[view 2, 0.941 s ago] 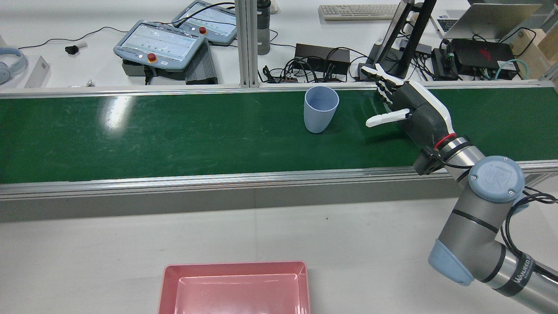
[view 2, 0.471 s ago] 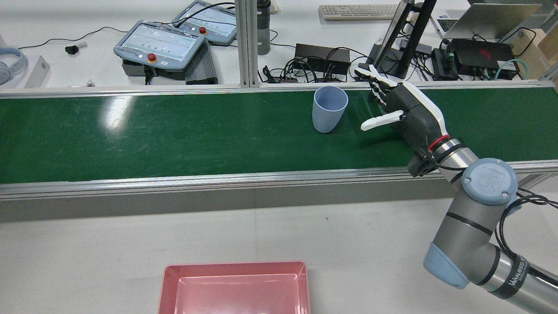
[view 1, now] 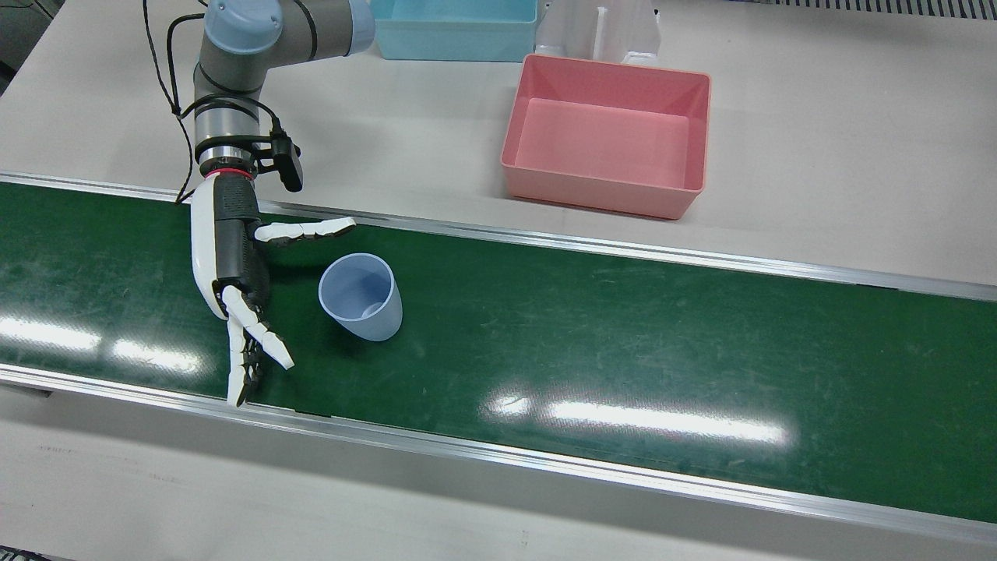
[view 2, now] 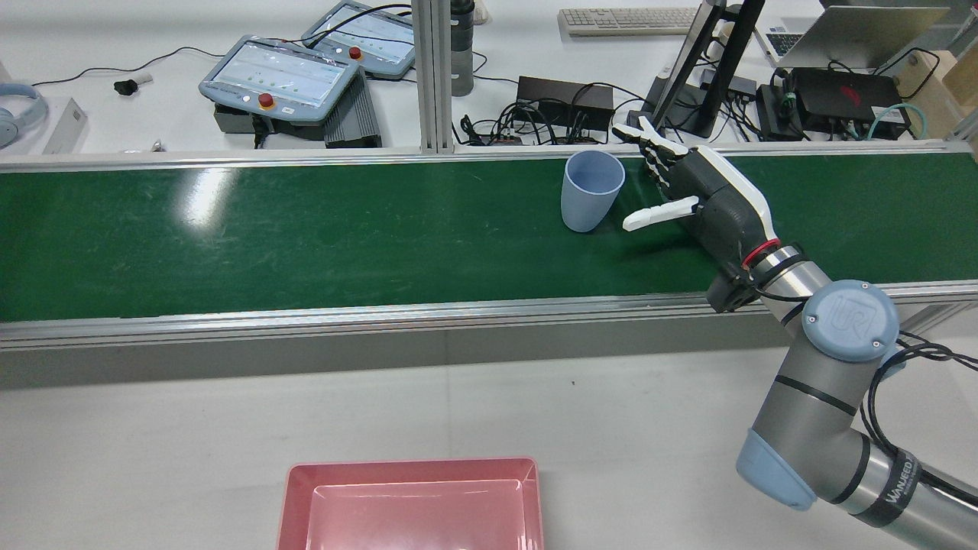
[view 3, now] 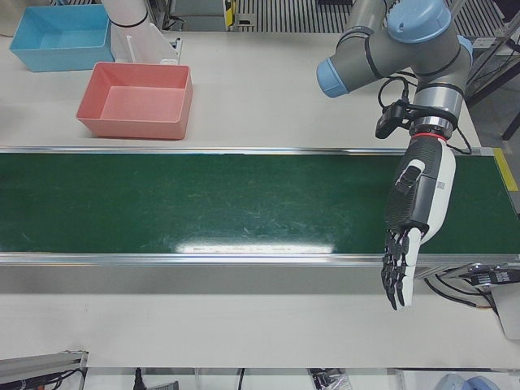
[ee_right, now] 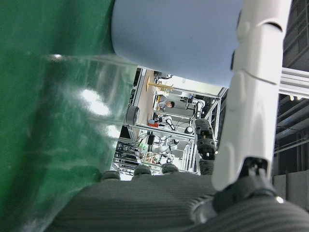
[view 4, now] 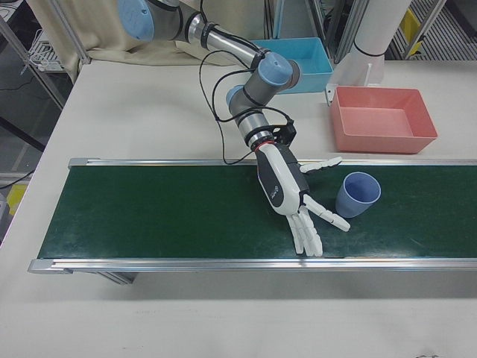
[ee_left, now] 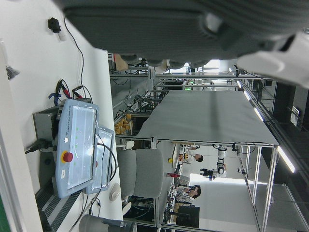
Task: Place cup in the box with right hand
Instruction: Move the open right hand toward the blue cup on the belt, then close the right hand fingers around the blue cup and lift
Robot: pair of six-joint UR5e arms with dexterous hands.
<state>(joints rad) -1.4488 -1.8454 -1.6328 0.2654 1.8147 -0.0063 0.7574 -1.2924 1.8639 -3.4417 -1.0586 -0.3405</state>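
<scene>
The cup (view 2: pixel 592 190) stands upright on the green belt (view 2: pixel 306 229), mouth up, its long axis vertical. The right hand (view 2: pixel 699 200) sits just beside the cup, palm turned toward it. Its fingers (view 1: pixel 248 343) are spread apart and reach past the cup on the belt's far edge (the side away from the robot's base), while the thumb (view 1: pixel 305 231) juts out on the near side; nothing is held. The cup lies in the open gap between them, close to the thumb tip but apparently not yet touched. In the right hand view the cup wall (ee_right: pixel 183 34) fills the frame next to the thumb, so a short sideways approach along the belt should bring the palm against it.

The left hand (view 3: pixel 414 219) hangs over the belt well away from the cup, fingers extended and empty. The red box (view 1: pixel 607 136) waits on the table beyond the belt, on the robot's side of the cup.
</scene>
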